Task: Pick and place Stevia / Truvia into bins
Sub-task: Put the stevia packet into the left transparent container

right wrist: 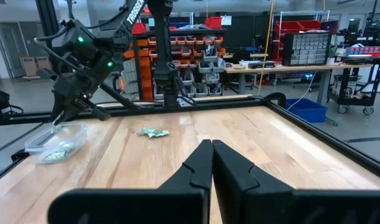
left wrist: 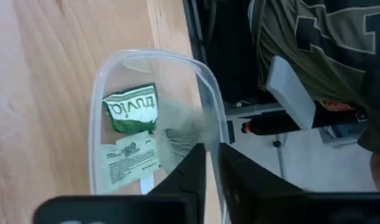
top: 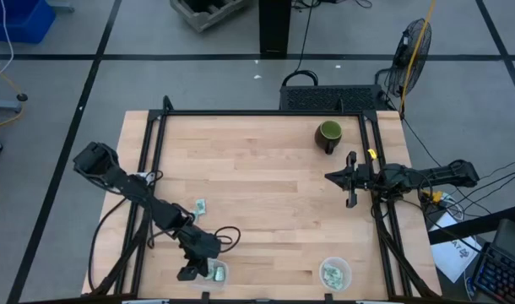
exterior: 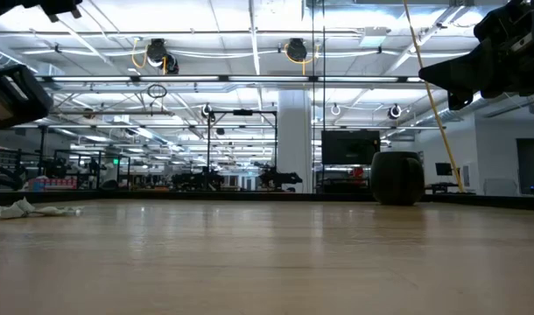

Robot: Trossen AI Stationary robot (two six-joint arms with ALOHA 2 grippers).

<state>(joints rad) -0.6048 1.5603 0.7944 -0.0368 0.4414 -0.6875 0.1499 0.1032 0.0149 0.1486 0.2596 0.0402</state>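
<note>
the pale butcher-block wooden table (top: 266,194) with its black metal frame fills the middle of the high view. the dark left arm reaches down the table's left side to the near edge, where the left gripper (top: 192,272) hangs over the clear rounded-rectangular plastic tub (left wrist: 205,99) at the near left. in the left wrist view its two dark fingers (left wrist: 190,171) stand close together with a narrow gap showing between them, their tips above the tub's inside, and nothing is seen pinched between them. the dark right arm lies along the table's right side, far from the tubs; the right gripper (right wrist: 211,144) points left over bare wood with its fingers pressed together and holding nothing.

a dark green mug (top: 328,135) stands at the far right, just beyond the right gripper. a clear round plastic tub (top: 334,273) sits at the near edge right of centre, with pale green and white paper sachets inside.

two green and white truvia sachets (left wrist: 131,109) lie flat in the rounded-rectangular tub, one beside the other. two more crumpled green and white sachets lie loose on the wood, left of centre, beside the left arm.
</note>
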